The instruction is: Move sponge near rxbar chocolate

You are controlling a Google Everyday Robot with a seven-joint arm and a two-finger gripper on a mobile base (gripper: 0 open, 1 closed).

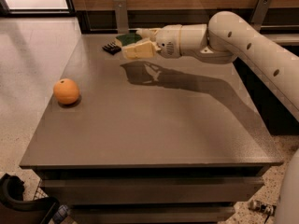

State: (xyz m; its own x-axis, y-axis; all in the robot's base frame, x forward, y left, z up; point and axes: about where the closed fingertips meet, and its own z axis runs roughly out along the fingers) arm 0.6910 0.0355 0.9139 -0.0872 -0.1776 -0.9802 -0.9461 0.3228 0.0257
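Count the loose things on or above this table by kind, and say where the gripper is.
Round orange fruit: 1
Green-topped yellow foam sponge: 1, held in the gripper over the far end of the grey table
Dark flat wrapped bar: 1
Total: 3

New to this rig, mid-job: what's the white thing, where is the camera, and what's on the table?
The white tube is the robot's single arm, reaching in from the right. At its tip is a two-finger gripper, closed on the sponge and holding it just above the far side of the table; its shadow falls beneath. One camera looks down across the table from the near side. Just left of the sponge lies the rxbar chocolate, a small dark bar. An orange sits near the left edge.
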